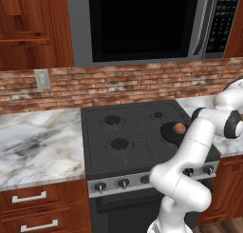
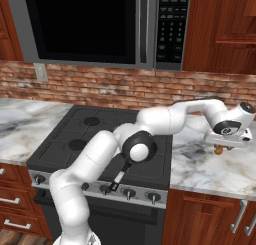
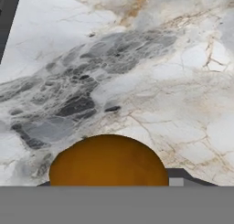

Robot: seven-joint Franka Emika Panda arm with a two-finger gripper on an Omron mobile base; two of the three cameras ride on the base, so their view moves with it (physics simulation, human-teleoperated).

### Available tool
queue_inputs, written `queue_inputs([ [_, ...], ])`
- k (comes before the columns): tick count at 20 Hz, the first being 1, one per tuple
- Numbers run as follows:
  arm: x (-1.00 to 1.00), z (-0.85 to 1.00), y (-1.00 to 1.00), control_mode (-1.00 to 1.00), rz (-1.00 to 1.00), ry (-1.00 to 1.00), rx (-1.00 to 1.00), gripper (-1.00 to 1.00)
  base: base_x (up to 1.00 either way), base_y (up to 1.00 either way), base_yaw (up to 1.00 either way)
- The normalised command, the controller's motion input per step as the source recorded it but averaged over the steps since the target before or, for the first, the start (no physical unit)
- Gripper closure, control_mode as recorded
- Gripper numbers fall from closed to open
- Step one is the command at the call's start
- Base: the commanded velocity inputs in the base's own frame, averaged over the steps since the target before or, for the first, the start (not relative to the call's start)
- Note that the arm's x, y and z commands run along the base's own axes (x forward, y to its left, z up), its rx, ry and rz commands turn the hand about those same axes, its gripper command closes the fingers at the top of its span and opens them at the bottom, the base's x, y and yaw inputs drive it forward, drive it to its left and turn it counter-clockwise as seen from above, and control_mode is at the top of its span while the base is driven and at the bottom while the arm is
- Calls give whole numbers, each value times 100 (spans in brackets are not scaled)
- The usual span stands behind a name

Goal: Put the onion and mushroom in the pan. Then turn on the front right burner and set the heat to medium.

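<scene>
In the left base view, the pan [image 1: 167,131] is seen at the front right of the stove [image 1: 118,132], with the onion [image 1: 179,128] lying in it; part of the pan is covered by the arm.

In the right base view, the gripper [image 2: 220,147] is lowered to the marble counter [image 2: 200,169] right of the stove – the mushroom [image 2: 218,150] is clamped between its narrowed jaws. The microwave [image 2: 169,24] keypad is too small to be read.

In the hand view, the mushroom [image 3: 109,161] is shown close against the veined marble – a dark stove edge is caught at the upper left.
</scene>
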Motion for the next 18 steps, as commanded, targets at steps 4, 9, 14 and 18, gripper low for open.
queue_inputs([
  [4,-45,0,31,-100,0,-20,0,100,0,0,0],
  [9,-37,15,35,-100,0,-13,0,100,0,0,0],
  [14,-21,46,53,-100,0,-1,0,100,0,0,0],
  [18,-9,46,52,-100,0,0,-3,100,0,0,0],
])
